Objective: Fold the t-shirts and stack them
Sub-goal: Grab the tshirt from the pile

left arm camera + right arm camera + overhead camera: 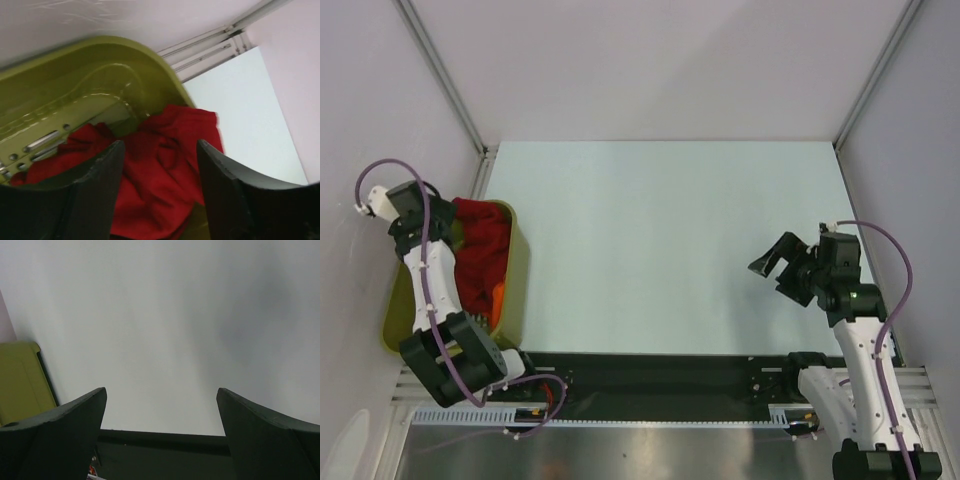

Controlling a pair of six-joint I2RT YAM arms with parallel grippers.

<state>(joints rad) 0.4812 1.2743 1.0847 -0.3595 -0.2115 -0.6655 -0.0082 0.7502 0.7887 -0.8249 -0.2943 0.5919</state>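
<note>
Nothing is folded yet: the red t-shirts (175, 125) lie crumpled in the olive bin (100, 55) off the table's (660, 230) left edge, with orange cloth (496, 295) showing beside them. The left gripper (159, 150) hangs over them, jaws apart, holding nothing. The right gripper (160, 395) hovers spread and empty above the table. The bin's wall stands between cloth and tabletop.

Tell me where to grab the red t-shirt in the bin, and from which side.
Probably pinch the red t-shirt at its bunched middle ridge, coming straight down: the bin walls block the sides, and the open left gripper hangs above it.
</note>
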